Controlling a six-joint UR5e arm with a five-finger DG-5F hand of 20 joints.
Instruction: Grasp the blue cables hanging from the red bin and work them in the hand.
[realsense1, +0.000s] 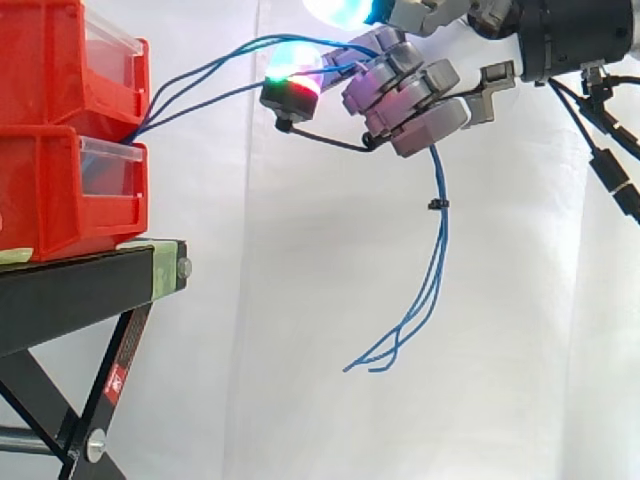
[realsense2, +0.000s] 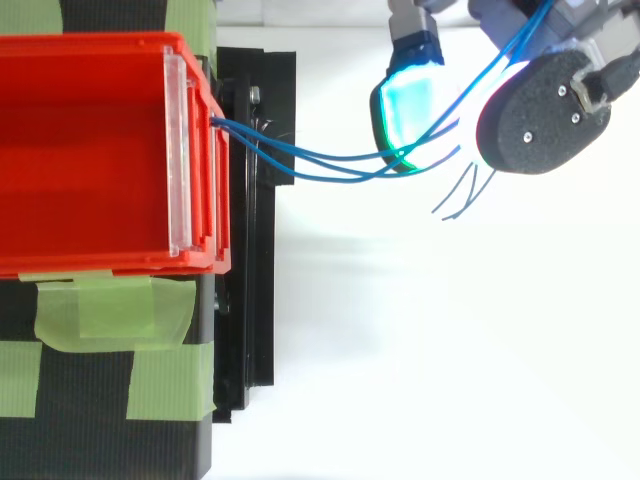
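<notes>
Right now your hand (realsense1: 410, 100) is closed round the blue cables (realsense1: 439, 235), which leave the front of the stacked red bins (realsense1: 60, 120) at the edge of the black stand (realsense1: 90, 275) and cross open air to the fingers, loose ends dangling below. Roll the strands gently between the glowing pads. Leave slack toward the bins so you don't drag the cables out.
</notes>
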